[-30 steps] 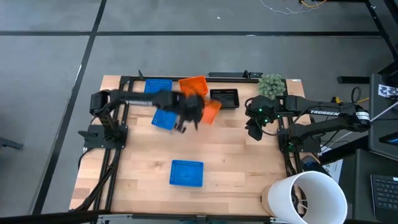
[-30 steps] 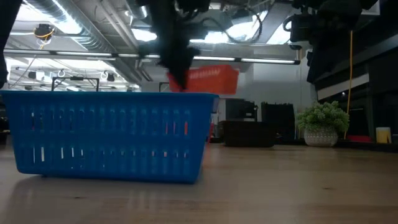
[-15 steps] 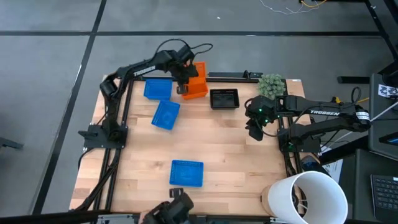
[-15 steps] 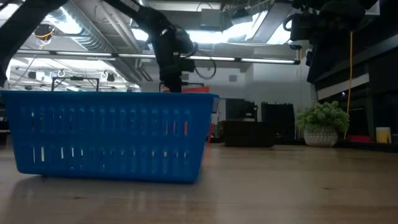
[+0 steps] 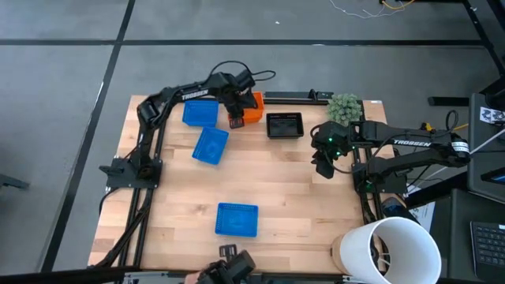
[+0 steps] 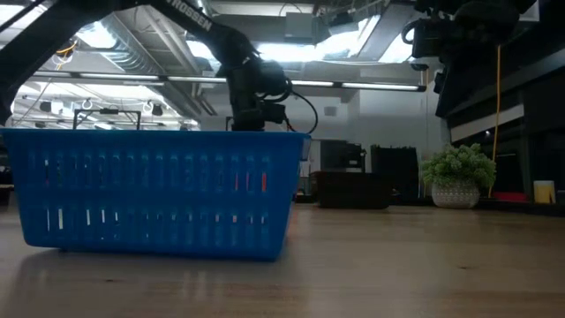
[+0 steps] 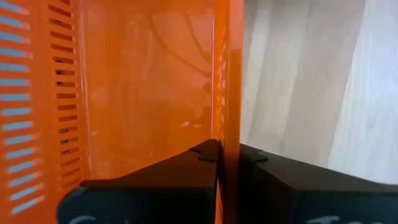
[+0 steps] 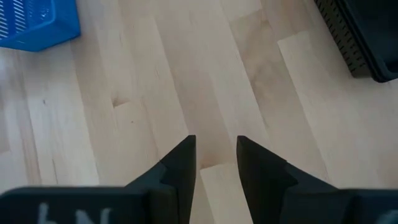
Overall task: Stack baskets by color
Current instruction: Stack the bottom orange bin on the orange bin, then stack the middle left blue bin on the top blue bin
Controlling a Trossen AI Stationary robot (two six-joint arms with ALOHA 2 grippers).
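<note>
L gripper (image 5: 236,118) sits at the table's (image 5: 292,197) far edge, fingers pinched tight on the side wall of the orange basket (image 5: 251,109). Left of that orange basket: a blue basket (image 5: 200,113), w/ a 2nd tilted blue basket (image 5: 210,146) nearer. 3rd blue basket (image 5: 237,219) well toward the near edge. Right of the orange one: black basket (image 5: 285,125), then plant (image 5: 344,108). R gripper (image 5: 323,167) hangs past the black basket over bare wood, fingers apart, nothing between.
</note>
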